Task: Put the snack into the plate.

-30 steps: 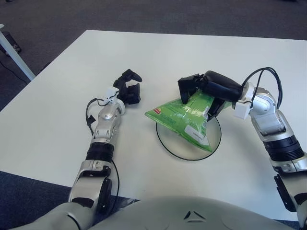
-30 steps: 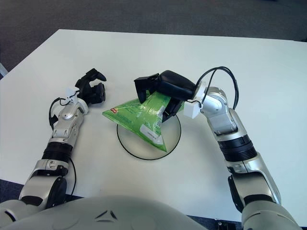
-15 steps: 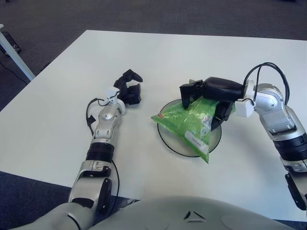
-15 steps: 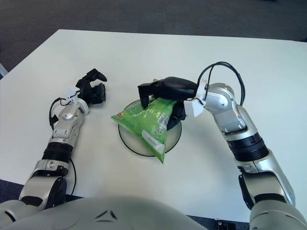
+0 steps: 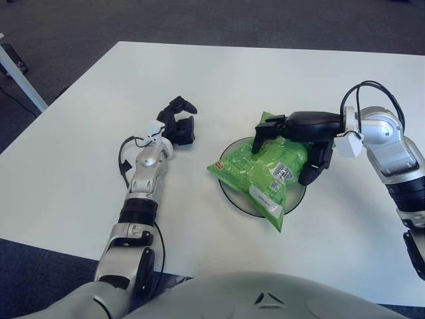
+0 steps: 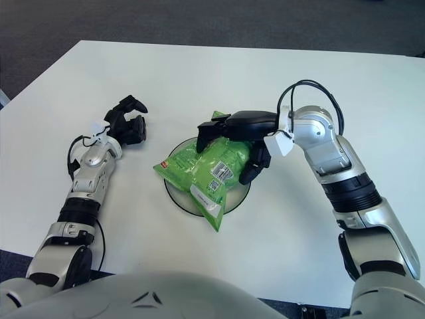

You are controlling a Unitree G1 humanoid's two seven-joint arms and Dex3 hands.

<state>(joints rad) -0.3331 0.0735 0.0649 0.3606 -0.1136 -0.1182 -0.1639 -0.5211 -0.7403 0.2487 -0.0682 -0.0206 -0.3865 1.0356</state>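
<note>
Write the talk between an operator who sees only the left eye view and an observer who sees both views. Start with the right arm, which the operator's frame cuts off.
Operator: My frame crops the right arm at its edge. Where does it run?
Observer: In the right eye view the right arm shows whole. It runs from the right hand, over the snack bag on the plate, past the elbow to the frame's bottom.
Operator: What lies to the right of the forearm?
Observer: The white table continues there, out to the frame's edge.
</note>
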